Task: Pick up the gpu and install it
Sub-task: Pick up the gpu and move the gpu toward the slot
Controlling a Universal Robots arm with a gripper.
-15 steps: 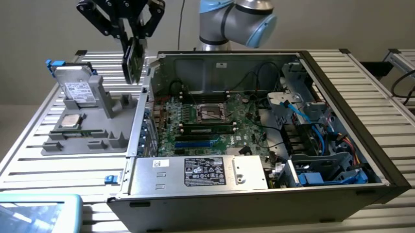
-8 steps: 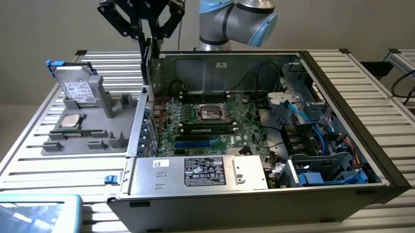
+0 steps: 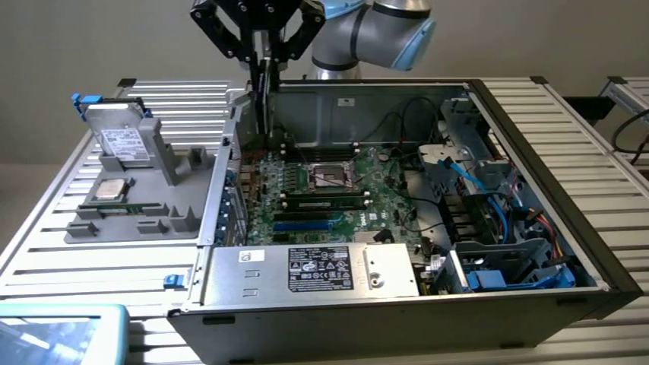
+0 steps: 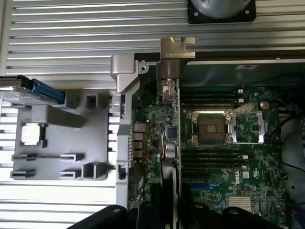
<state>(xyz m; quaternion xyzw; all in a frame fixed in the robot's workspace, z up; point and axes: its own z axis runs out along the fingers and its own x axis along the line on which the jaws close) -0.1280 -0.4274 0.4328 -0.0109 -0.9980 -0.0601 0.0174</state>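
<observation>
Dull silvery metal bracket [image 4: 177, 47] on gpu [image 3: 261, 106]

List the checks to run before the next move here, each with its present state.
1. gpu gripped by the hand: ok.
2. gpu upright, edge down: ok.
3. The gpu's silvery bracket sits at the rear wall of the case: not yet.
4. Motherboard uncovered: ok.
5. gpu edge lined up with a slot: cannot tell.
6. Hard drive rests on the gray tray, outside the case: ok.
</observation>
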